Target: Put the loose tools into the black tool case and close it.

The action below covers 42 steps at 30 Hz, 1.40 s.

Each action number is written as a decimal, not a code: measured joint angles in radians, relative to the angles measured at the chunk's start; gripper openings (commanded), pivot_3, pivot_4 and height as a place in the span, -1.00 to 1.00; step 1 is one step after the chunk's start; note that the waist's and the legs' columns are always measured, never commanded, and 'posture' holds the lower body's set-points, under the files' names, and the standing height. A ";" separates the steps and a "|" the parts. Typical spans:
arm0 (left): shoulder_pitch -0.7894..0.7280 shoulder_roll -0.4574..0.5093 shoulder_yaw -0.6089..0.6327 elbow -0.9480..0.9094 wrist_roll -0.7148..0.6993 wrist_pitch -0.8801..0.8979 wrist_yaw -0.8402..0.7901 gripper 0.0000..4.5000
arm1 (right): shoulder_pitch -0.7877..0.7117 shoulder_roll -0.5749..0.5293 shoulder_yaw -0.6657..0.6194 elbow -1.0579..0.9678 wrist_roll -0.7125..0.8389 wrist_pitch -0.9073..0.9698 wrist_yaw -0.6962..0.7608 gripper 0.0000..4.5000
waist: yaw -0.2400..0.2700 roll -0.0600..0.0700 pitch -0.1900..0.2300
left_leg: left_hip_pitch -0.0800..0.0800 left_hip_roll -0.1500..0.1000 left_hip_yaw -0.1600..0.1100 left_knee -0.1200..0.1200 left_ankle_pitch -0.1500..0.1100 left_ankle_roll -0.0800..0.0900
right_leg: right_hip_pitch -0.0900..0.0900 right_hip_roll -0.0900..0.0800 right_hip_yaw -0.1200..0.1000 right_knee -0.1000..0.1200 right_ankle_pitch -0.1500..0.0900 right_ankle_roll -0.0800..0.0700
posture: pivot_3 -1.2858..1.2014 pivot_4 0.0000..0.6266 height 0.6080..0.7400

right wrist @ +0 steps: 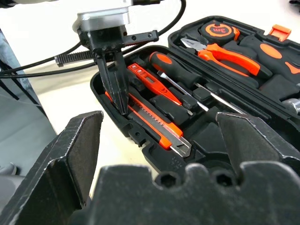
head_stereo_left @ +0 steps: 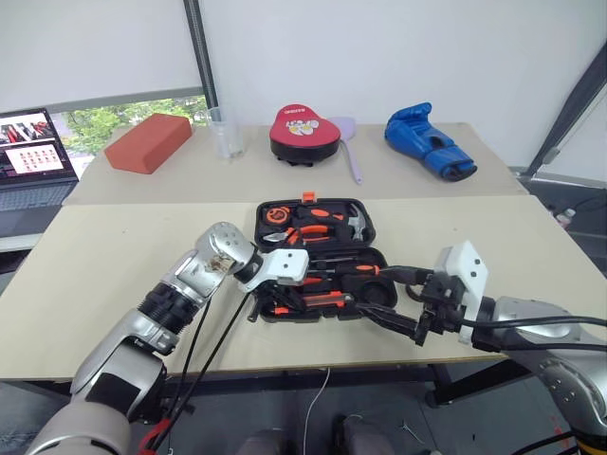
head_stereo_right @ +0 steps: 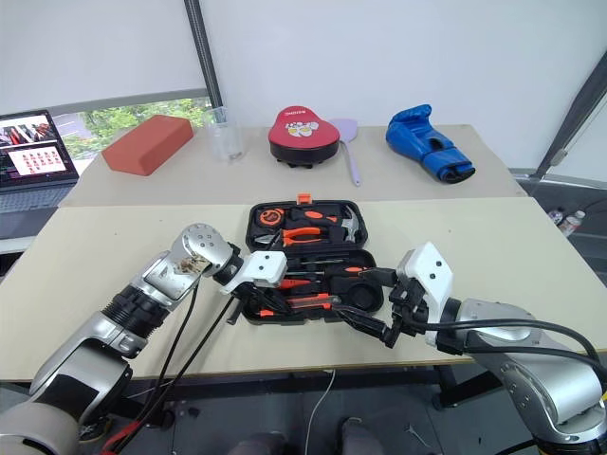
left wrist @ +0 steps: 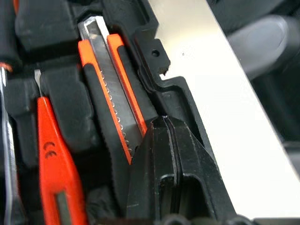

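1. Case (head_stereo_left: pixel 372 210) lies open on front table (head_stereo_left: pixel 114 256), lid half away from robot, orange latch (head_stereo_left: pixel 308 197) on far edge.
2. L gripper (right wrist: pixel 119 105) clenched, fingers pressed together w/ nothing between them; tips point down into case's near half, on or just beside knife's handle end — contact can't tell.
3. Knife (right wrist: pixel 152 123) lies flat in front slot along near wall of case, blade end toward R gripper.
4. Tester (right wrist: pixel 152 83) in next slot behind knife, roughly parallel.
5. One screwdriver (right wrist: pixel 187 84) w/ black-orange handle slotted behind tester; dark shaft of a 2nd (right wrist: pixel 220 101) beside it, handle not clear.
6. Tape roll: dark round thing on table right of case, by R gripper, too dim to confirm.
7. Lid half holds pliers (right wrist: pixel 229 56), tape measure (right wrist: pixel 219 31), hammer (head_stereo_left: pixel 358 223).
8. R gripper (head_stereo_left: pixel 394 301) released, jaws wide apart, empty; hovers just right of case's near right corner, pointing at it.
9. Back table (head_stereo_left: pixel 398 171): red block (head_stereo_left: pixel 148 142), clear cup (head_stereo_left: pixel 226 133), red pad (head_stereo_left: pixel 303 133), blue glove (head_stereo_left: pixel 429 142). Laptop (head_stereo_left: pixel 33 156) far left.
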<state>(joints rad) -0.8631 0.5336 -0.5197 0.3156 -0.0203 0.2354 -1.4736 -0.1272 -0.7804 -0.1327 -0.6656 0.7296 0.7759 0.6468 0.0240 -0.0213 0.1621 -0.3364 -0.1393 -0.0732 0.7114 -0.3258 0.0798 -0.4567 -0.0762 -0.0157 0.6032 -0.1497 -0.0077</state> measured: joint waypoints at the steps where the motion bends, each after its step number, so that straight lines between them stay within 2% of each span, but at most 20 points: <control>1: 0.000 -0.002 0.001 0.004 0.000 0.000 0.001 -0.98 | 0.000 0.000 0.000 0.000 0.000 0.000 0.000 1.00 | 0.000 0.000 0.000 | 0.000 0.000 0.000 0.000 0.000 0.000 | 0.000 0.000 0.000 0.000 0.000 0.000 | 0.03 -0.52 1.00; 5: -0.003 -0.023 0.056 0.032 -0.029 0.103 0.028 -0.98 | 0.008 -0.001 -0.003 -0.002 0.001 0.000 -0.001 1.00 | 0.011 0.000 0.000 | -0.001 0.000 0.000 0.003 0.001 0.002 | -0.001 0.001 0.001 0.001 0.001 0.002 | 0.03 -0.52 1.00; 8: -0.014 -0.009 0.149 0.033 -0.107 0.228 0.027 -0.71 | 0.040 -0.033 -0.020 -0.004 0.002 0.002 0.010 1.00 | 0.010 0.000 0.000 | -0.002 0.000 0.000 0.002 0.003 0.006 | -0.004 0.001 0.001 0.005 0.001 0.001 | 0.03 -0.52 1.00; 15: 0.027 0.075 0.387 -0.130 -0.277 0.258 0.031 0.35 | 0.159 -0.136 -0.163 0.040 0.014 0.022 0.086 1.00 | 0.007 0.000 0.000 | -0.005 -0.001 0.000 0.000 0.003 0.006 | -0.008 0.001 -0.001 0.003 0.001 0.000 | 0.03 -0.52 1.00; 16: 0.043 0.081 0.400 -0.148 -0.290 0.259 0.032 0.55 | 0.172 -0.147 -0.171 0.050 0.009 0.022 0.095 1.00 | 0.007 0.000 0.000 | -0.004 -0.001 0.000 0.000 0.003 0.005 | -0.007 0.001 -0.001 0.000 0.001 0.000 | 0.03 -0.52 1.00; 19: 0.103 0.123 0.430 -0.225 -0.345 0.303 0.028 0.99 | 0.191 -0.171 -0.175 0.112 -0.043 0.007 0.119 1.00 | 0.003 0.000 0.000 | -0.004 -0.001 0.000 0.001 0.000 -0.001 | -0.005 0.001 -0.001 -0.002 0.001 0.000 | 0.03 -0.52 1.00; 24: 0.144 0.150 0.459 -0.350 -0.409 0.345 0.057 0.99 | 0.136 -0.191 -0.049 0.266 -0.199 -0.060 0.123 1.00 | 0.000 0.000 0.000 | 0.000 -0.001 0.000 0.001 -0.001 -0.003 | -0.001 0.001 0.000 -0.002 0.001 0.001 | 0.03 -0.52 1.00; 31: 0.216 0.170 0.451 -0.427 -0.410 0.334 0.107 0.99 | -0.027 -0.098 0.094 0.482 -0.337 -0.209 0.144 1.00 | -0.012 0.000 0.000 | 0.000 0.000 0.001 0.000 -0.001 -0.003 | -0.003 0.001 0.000 0.000 0.001 0.000 | 0.03 -0.52 1.00; 32: 0.218 0.179 0.452 -0.437 -0.412 0.335 0.114 1.00 | -0.051 -0.084 0.120 0.531 -0.360 -0.232 0.155 0.77 | -0.012 0.000 0.000 | 0.000 0.000 0.001 0.000 -0.001 -0.003 | -0.003 0.001 0.000 -0.001 0.001 0.000 | 0.03 -0.52 1.00; 33: 0.218 0.182 0.452 -0.439 -0.413 0.336 0.119 1.00 | -0.062 -0.074 0.130 0.557 -0.372 -0.244 0.159 0.71 | -0.012 0.000 0.000 | 0.000 -0.001 0.001 0.000 -0.001 -0.003 | -0.003 0.001 0.000 -0.001 0.001 0.000 | 0.03 -0.52 1.00; 34: 0.222 0.187 0.453 -0.442 -0.413 0.338 0.124 1.00 | -0.077 -0.061 0.138 0.585 -0.386 -0.266 0.162 0.56 | -0.011 0.000 0.000 | 0.000 -0.001 0.000 0.000 -0.001 -0.003 | -0.003 0.001 0.000 -0.001 0.001 0.000 | 0.03 -0.52 1.00; 36: 0.225 0.189 0.453 -0.445 -0.414 0.339 0.131 1.00 | -0.112 -0.046 0.158 0.636 -0.414 -0.297 0.176 0.20 | -0.011 0.000 0.000 | 0.000 -0.001 0.000 0.000 -0.001 -0.003 | -0.003 0.001 0.000 -0.002 0.001 0.000 | 0.03 -0.52 1.00; 42: 0.232 0.204 0.446 -0.448 -0.414 0.338 0.126 1.00 | -0.138 -0.017 0.168 0.705 -0.452 -0.350 0.207 -0.71 | -0.012 0.000 0.000 | 0.000 -0.001 0.000 0.000 -0.001 -0.004 | -0.003 0.001 0.000 -0.001 0.001 0.000 | 0.03 -0.52 1.00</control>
<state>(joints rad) -0.6308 0.7373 -0.0733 -0.1324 -0.4340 0.5736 -1.3473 -0.2654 -0.7971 0.0354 0.0394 0.2778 0.4263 0.8536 0.0116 -0.0211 0.1624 -0.3365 -0.1402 -0.0727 0.7111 -0.3270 0.0763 -0.4595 -0.0751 -0.0159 0.6017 -0.1490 -0.0081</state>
